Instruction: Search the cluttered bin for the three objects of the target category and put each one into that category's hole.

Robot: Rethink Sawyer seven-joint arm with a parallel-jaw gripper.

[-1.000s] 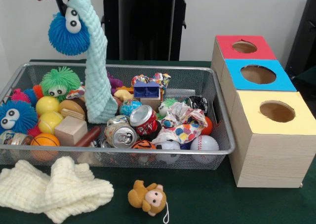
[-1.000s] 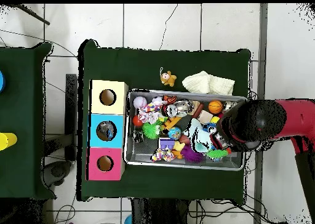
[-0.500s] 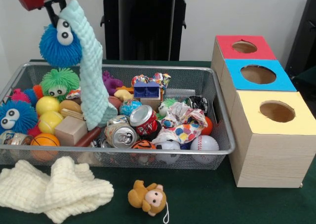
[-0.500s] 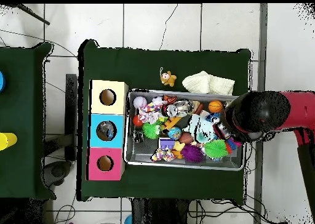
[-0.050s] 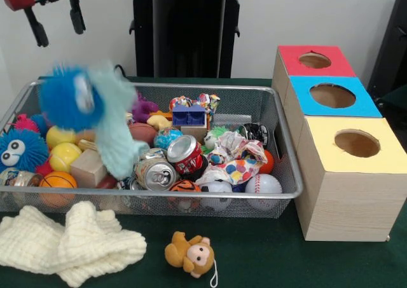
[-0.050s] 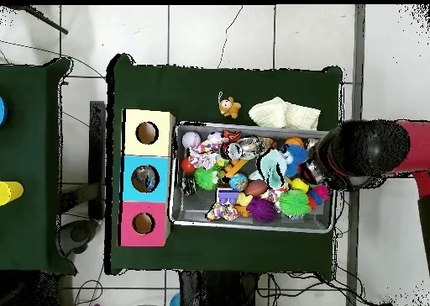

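hanging empty over the bin's corner

from my seat the gripper sits at the top of the front view, its two black fingers spread apart with nothing between them. below it i see a blue fuzzy googly-eyed ball and a pale mint knitted cloth, both smeared with motion blur above the wire mesh bin; i think neither is resting yet, though the blur keeps me from being sure. the bin is heaped: a second blue fuzzy ball, yellow balls, a wooden block, crushed soda cans, a baseball. outside it on the green table lie a cream knitted cloth and a small plush monkey. beside the bin stands the wooden box with red, blue and yellow holes. overhead, the arm's black head covers the bin's end.
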